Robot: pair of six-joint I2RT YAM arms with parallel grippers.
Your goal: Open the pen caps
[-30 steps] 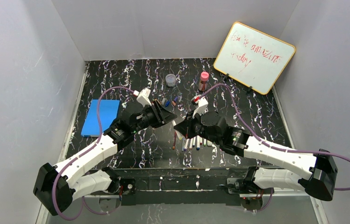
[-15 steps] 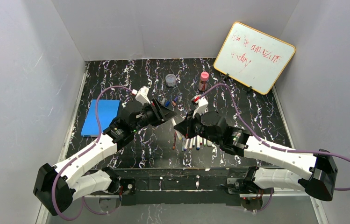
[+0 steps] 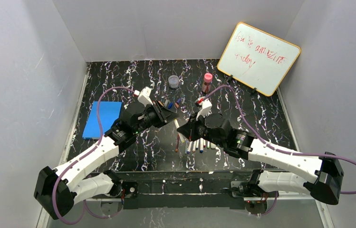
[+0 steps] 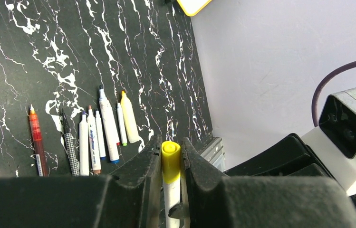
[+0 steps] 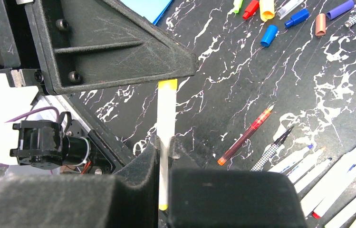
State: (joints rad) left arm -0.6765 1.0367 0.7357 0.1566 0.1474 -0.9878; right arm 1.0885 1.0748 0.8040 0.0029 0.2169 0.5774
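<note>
A white pen (image 5: 166,118) with a yellow cap (image 4: 170,161) is held in the air between both grippers. My left gripper (image 4: 170,154) is shut on the yellow cap, which also shows in the right wrist view (image 5: 168,85). My right gripper (image 5: 165,142) is shut on the white barrel, whose yellow rear end shows between the fingers. In the top view the left gripper (image 3: 170,114) and the right gripper (image 3: 183,129) face each other closely. Several uncapped pens (image 3: 199,145) lie in a row on the table. Loose caps (image 5: 271,33) lie in a cluster beyond them.
A thin red pen (image 5: 245,135) and a checkered pen (image 5: 273,147) lie left of the row. A blue pad (image 3: 102,118) lies at the left. A clear jar (image 3: 173,81), a pink-capped bottle (image 3: 207,81) and a whiteboard (image 3: 259,57) stand at the back.
My left gripper has shifted slightly back and to the left with the yellow cap in it. The right gripper has stayed almost still on the barrel.
</note>
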